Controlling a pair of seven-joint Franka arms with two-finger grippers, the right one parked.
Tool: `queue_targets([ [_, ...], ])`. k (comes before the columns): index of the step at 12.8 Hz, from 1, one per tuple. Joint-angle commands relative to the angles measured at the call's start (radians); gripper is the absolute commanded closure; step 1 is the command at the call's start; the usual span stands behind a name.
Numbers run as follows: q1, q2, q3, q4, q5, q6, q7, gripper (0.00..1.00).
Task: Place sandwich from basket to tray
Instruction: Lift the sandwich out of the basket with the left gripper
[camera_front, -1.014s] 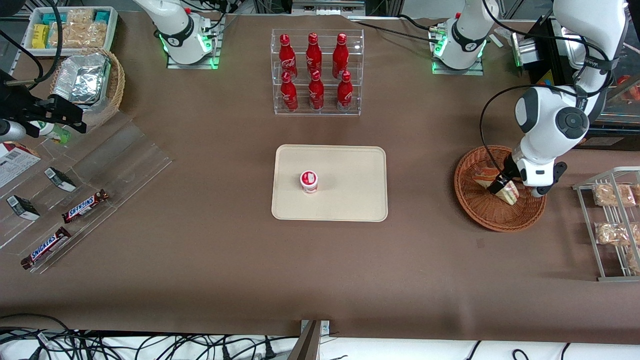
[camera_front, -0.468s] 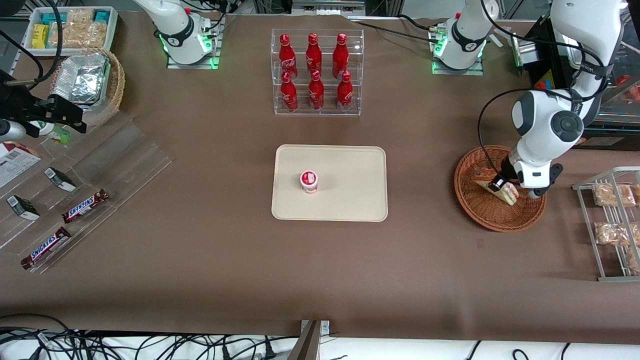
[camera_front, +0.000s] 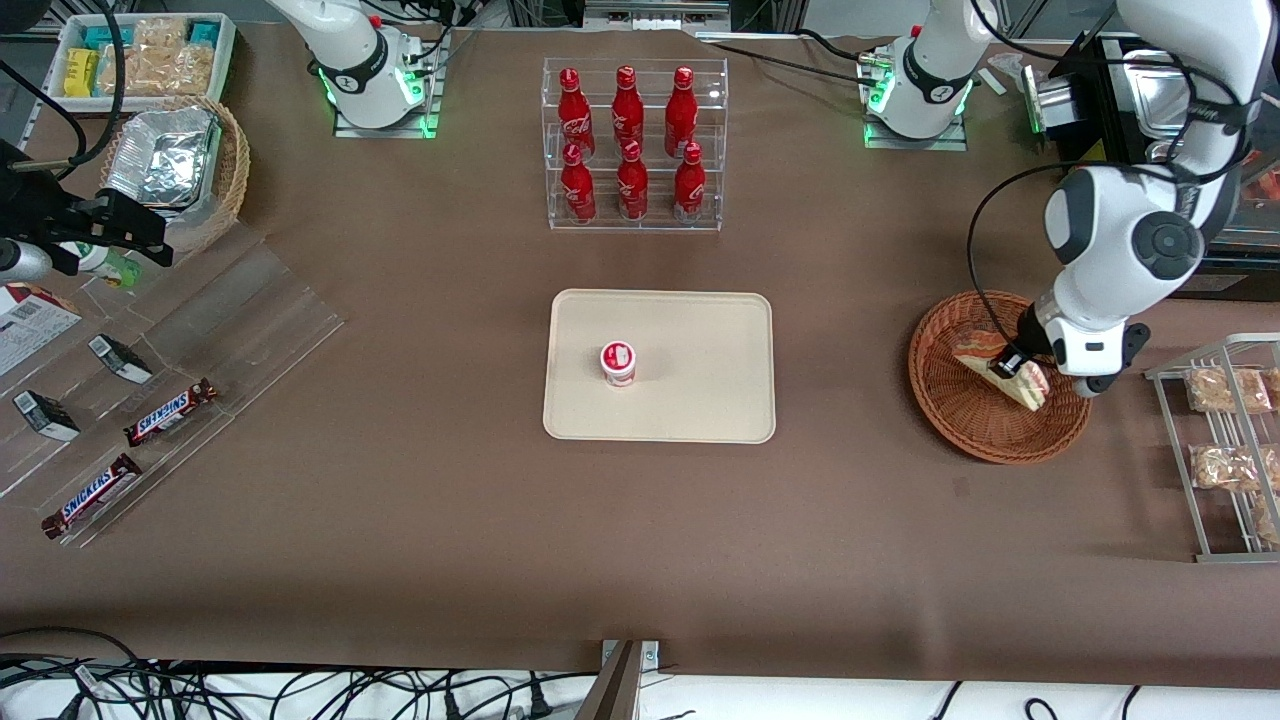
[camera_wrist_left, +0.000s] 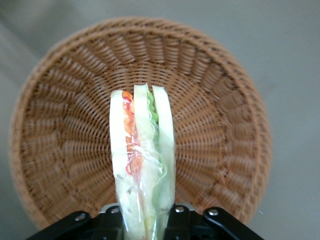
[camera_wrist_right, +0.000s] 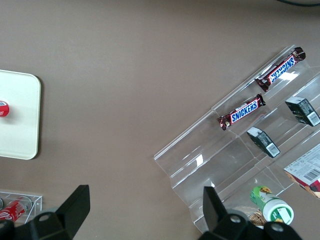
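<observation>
— So, where is the sandwich (camera_wrist_left: 142, 165)?
— In the basket (camera_front: 960, 420), not yet lifted, its layered edge pointing away from the wrist camera.
— And the gripper (camera_front: 1012, 365)?
— Over the basket, its fingers closing on the sandwich's wide end.
— The tray (camera_front: 700, 400)?
— Well apart from the basket, toward the parked arm's end of the table, with a small red-and-white cup (camera_front: 618, 362) on it.

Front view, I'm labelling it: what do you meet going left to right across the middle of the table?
Snickers bars → tray with a small cup on it → basket → sandwich in the basket with the hand closing on it → wire rack of snack packets.
</observation>
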Motion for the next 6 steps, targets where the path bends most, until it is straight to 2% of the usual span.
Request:
queue_targets([
  [1,-0.006,-0.023,-0.019,0.171,0.029,-0.229,0.017,1.00],
  [6,-0.010,-0.022,-0.045,0.396,0.010,-0.537,0.030,1.00],
])
